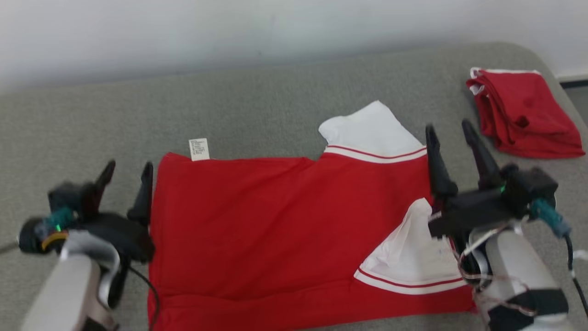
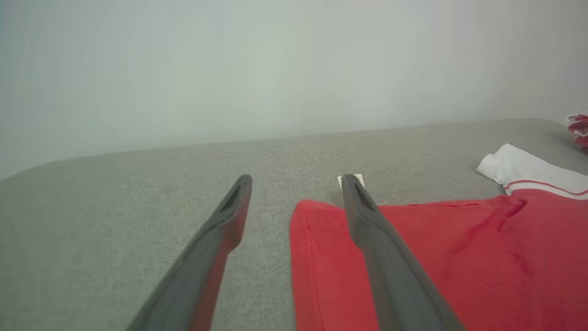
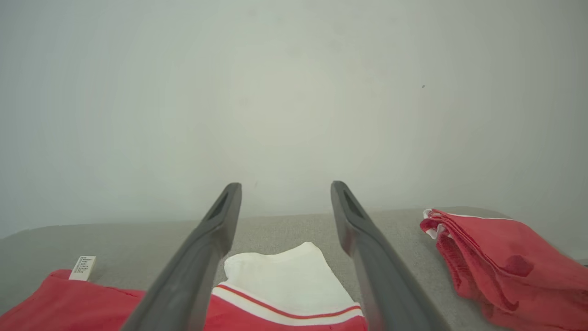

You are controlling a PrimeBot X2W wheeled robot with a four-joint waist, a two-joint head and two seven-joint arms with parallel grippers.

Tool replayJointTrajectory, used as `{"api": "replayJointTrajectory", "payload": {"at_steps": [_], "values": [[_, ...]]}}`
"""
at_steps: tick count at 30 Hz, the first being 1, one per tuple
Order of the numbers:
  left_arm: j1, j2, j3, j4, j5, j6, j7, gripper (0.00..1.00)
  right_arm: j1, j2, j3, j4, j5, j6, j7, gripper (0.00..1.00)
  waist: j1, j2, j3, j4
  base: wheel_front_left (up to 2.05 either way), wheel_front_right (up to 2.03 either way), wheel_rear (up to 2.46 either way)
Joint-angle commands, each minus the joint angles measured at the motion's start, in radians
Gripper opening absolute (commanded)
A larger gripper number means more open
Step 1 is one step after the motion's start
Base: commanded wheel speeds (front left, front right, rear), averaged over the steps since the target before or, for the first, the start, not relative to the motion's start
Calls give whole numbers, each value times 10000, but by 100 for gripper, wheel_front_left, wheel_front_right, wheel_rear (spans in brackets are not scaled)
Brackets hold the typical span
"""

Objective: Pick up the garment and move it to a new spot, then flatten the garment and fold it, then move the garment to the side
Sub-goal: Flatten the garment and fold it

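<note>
Shirt (image 1: 275, 220) lies long axis L-R: L gripper (image 1: 129, 164) at its left edge, R gripper (image 1: 448, 126) over its right end, both w/ fingers apart, empty.

Holds the left hand (image 1: 129, 164) low toward the tabletop's (image 1: 275, 115) left edge, both long dark fingers (image 2: 367, 220) parted wide, gripping nothing. Holds the right hand (image 1: 448, 126) toward the right edge, fingers spread just as wide and empty. Points both pairs of tips at the far edge. Shows the pale left forearm (image 1: 69, 294) and right forearm (image 1: 514, 262) at the near corners.
</note>
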Motion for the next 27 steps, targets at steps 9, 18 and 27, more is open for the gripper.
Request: {"api": "replayJointTrajectory", "payload": {"at_steps": [9, 18, 27], "values": [[-2317, 1388, -1864, 724, -2923, 20, 2182, 100, -2302, -72, 426, 1283, 221, -21, -3, 100, -3, -1, 1439, -629, 0, 0, 0], [-2929, 1744, -2971, 2056, -3824, 19, 2488, 100, -2791, 76, 720, 1651, 229, -21, -3, 100, -3, -1, 1617, -781, 0, 0, 0], [-3480, 1709, -3475, 2873, -4381, 18, 2221, 100, -3082, 61, 1063, 1940, 229, -21, -2, 100, -3, -1, 1916, -909, 0, 0, 0]]}}
